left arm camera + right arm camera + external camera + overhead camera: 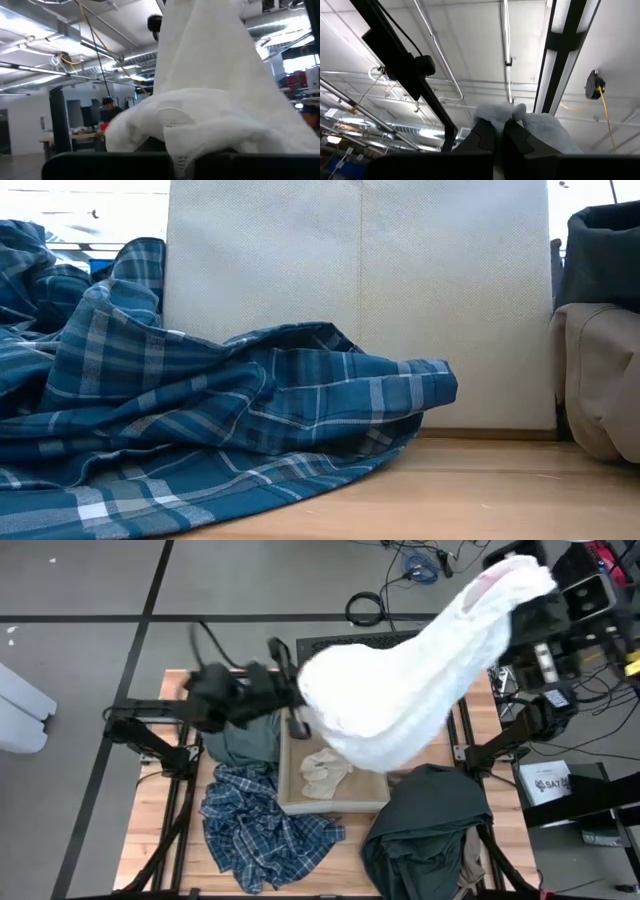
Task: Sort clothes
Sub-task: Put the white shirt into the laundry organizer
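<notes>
A white garment (400, 690) hangs in the air above the table, stretched between my two grippers. My left gripper (297, 700) is shut on its lower end over the beige box's far left corner. My right gripper (532, 582) is shut on its upper end, high past the table's far right. A teal-green garment (245, 740) lies left of the box. The blue-and-white plaid garment (260, 825) is spread on the near left. A dark grey-green garment (425, 820) lies heaped on the near right, over a khaki tan one (470, 862). My left gripper is shut on the white garment's lower end (175, 150); bunched cloth drapes over the fingers and hides the place of contact. The garment is lifted clear of the table and rises slanting toward the other arm. My right gripper pinches a bunched tip of the white garment's upper end (506, 112) between its two fingers (487, 134), which point slanting upward. The rest of the cloth falls away below and beyond them, clear of the table.
The beige square fabric box (292, 802) stands mid-table with a pale tan cloth (325, 772) inside. In the low view the plaid garment (200, 430) lies against the box's wall (400, 280). Bare wood shows along the near edge (480, 500).
</notes>
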You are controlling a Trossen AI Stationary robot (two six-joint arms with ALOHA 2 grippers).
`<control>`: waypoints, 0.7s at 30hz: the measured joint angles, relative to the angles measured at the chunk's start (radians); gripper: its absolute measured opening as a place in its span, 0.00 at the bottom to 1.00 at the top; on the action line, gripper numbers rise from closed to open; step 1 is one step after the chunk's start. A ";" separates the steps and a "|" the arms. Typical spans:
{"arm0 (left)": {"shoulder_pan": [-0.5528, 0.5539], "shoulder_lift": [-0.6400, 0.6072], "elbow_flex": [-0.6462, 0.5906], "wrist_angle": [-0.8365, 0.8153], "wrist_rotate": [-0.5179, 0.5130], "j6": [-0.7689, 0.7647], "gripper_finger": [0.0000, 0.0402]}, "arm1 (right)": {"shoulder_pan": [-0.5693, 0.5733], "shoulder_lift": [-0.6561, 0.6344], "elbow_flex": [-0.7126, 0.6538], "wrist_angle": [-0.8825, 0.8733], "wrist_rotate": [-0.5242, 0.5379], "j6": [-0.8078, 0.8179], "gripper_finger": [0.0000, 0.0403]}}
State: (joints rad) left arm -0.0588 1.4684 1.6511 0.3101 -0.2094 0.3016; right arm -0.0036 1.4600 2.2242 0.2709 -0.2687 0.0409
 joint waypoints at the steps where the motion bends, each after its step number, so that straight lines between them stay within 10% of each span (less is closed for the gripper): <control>1: 0.002 -0.010 0.030 -0.038 0.000 0.000 0.01 | 0.000 0.016 0.000 0.022 0.000 0.007 0.00; 21: -0.001 -0.062 0.179 -0.731 -0.031 -0.180 0.01 | 0.006 0.111 -0.002 -0.025 0.000 0.047 0.00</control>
State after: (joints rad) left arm -0.0593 1.4062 1.8301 -0.4209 -0.2401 0.1216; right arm 0.0023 1.5706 2.2223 0.2455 -0.2684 0.0881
